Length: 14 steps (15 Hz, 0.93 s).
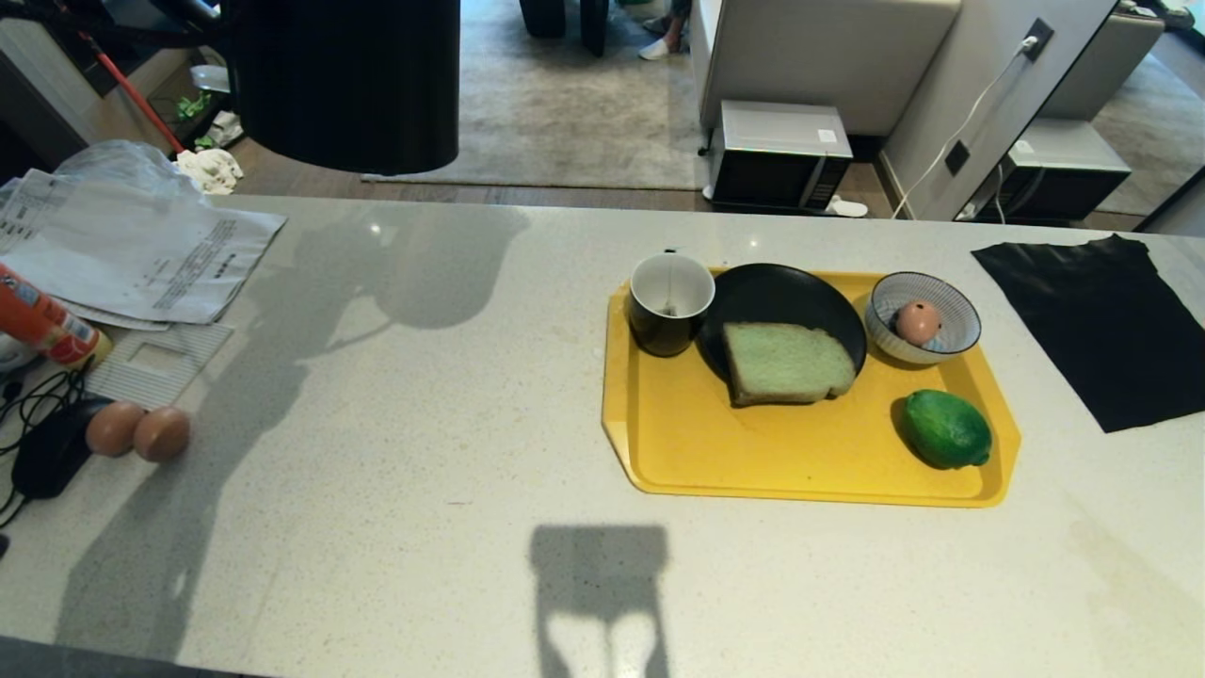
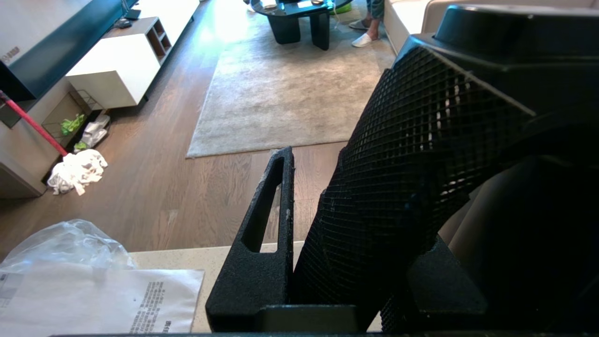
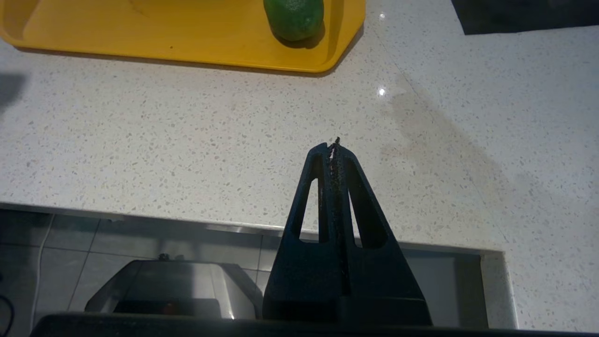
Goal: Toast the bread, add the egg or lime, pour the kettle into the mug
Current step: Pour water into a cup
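Note:
The black kettle (image 1: 344, 85) hangs high over the counter's far left part, close to the head camera. My left gripper (image 2: 355, 206) is shut on its ribbed black handle (image 2: 421, 164), with one finger (image 2: 262, 262) showing beside it. On the yellow tray (image 1: 715, 452) stand the black mug (image 1: 670, 301) with a white inside, the pale green bread (image 1: 786, 363) on a black plate (image 1: 753, 292), the lime (image 1: 946, 428) and an egg (image 1: 917, 322) in a striped bowl (image 1: 955, 320). My right gripper (image 3: 334, 145) is shut and empty above the counter's near edge, short of the lime (image 3: 294, 16).
Two brown eggs (image 1: 136, 431) lie at the counter's left, next to a black mouse with cables (image 1: 47, 452), an orange tube (image 1: 42, 325) and papers (image 1: 132, 245). A black cloth (image 1: 1101, 320) lies at the far right. A microwave (image 1: 777, 155) sits on the floor beyond.

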### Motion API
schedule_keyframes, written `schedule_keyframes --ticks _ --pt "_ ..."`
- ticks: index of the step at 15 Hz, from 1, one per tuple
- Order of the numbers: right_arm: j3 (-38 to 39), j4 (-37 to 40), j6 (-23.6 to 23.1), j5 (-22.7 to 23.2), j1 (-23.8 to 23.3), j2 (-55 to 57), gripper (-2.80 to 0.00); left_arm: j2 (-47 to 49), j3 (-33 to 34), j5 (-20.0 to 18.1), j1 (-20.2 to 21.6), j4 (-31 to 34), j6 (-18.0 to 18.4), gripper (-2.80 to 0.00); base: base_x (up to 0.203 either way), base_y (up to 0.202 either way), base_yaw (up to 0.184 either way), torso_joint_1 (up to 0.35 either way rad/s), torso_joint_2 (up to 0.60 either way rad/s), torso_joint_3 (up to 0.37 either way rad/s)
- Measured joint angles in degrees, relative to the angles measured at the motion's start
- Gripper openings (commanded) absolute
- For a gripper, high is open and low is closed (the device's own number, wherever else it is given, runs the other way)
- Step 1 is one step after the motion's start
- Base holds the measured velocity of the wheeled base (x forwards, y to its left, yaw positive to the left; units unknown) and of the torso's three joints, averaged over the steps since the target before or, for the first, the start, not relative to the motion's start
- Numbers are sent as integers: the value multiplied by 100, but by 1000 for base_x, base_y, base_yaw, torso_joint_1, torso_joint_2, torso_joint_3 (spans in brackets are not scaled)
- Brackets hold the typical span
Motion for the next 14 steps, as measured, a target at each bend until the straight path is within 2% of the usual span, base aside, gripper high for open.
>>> schedule_keyframes --ticks 14 --pt "0 0 2 0 0 0 -280 -71 -9 29 11 -13 35 -280 0 0 0 3 2 -179"
